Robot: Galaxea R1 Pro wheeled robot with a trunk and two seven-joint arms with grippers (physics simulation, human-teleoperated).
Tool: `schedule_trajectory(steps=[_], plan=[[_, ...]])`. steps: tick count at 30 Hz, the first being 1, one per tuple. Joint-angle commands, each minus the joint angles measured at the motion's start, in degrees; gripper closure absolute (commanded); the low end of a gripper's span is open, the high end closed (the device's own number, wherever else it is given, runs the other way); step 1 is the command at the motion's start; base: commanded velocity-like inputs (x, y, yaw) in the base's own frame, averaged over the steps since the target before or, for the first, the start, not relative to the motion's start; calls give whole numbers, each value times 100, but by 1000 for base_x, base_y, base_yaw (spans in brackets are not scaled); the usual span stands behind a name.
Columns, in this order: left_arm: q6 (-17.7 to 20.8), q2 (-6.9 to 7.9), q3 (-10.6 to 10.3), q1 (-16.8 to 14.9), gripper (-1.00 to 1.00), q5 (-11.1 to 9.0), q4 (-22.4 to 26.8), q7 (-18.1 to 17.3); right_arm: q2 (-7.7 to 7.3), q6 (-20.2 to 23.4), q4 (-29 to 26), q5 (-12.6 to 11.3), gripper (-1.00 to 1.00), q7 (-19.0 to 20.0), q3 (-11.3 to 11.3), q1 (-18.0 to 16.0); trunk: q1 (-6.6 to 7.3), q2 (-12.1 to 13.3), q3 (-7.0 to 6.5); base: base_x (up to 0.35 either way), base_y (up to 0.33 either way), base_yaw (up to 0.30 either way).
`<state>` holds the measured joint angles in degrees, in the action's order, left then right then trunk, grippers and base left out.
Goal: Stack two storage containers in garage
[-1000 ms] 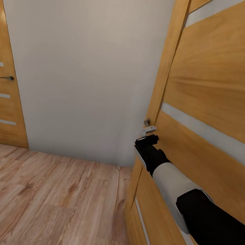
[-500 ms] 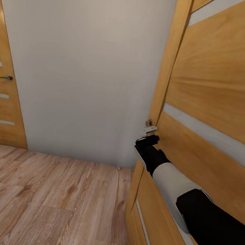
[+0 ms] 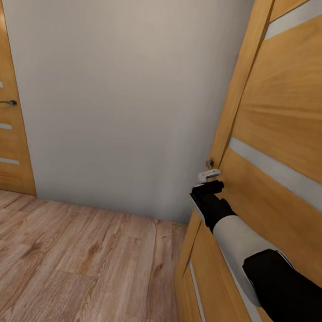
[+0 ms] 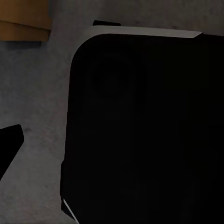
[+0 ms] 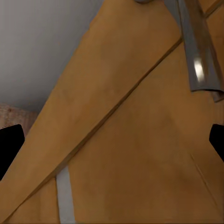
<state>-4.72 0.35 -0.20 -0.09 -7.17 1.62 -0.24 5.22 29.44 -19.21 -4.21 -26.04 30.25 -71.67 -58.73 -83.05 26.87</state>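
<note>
Two wooden doors are showing in the head view: a near door [image 3: 298, 121] filling the right side, and a far door [image 3: 0, 118] at the left edge, with a plain wall [image 3: 122, 81] between and plank floor [image 3: 60, 264] below. The right gripper [image 3: 210, 186] is reaching at centre right, tips just beside the door handle [image 3: 209, 175]; in the right wrist view both dark fingertips [image 5: 10, 144] are sitting wide apart, gripping nothing, the handle's metal bar [image 5: 198, 51] near. Left gripper: cannot tell its state. No bins in sight here. Likely step: opening this door en route. Next move probably needs drawing the gripper back from the handle.
</note>
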Motion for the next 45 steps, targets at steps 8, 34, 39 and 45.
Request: schedule_trajectory(steps=[8, 34, 39, 45], plan=[[-12, 0, -6, 0, -100, -48, 3, -3, -6, 24, 123, -45, -100, -41, 33, -6, 0, -3, 6, 0, 0, 0], [-12, 0, -6, 0, -100, -48, 4, -3, 478, 54, 124, -45, -100, -48, 34, -5, 0, -3, 6, 0, 0, 0], [-12, 0, -6, 0, -100, -48, 4, -3, 478, 67, 127, -45, -100, -59, 34, -5, 0, -3, 6, 0, 0, 0], [-12, 0, -6, 0, -100, -48, 4, -3, 478, 56, 218, -52, -100, -167, 38, -5, 0, -3, 6, 0, 0, 0]])
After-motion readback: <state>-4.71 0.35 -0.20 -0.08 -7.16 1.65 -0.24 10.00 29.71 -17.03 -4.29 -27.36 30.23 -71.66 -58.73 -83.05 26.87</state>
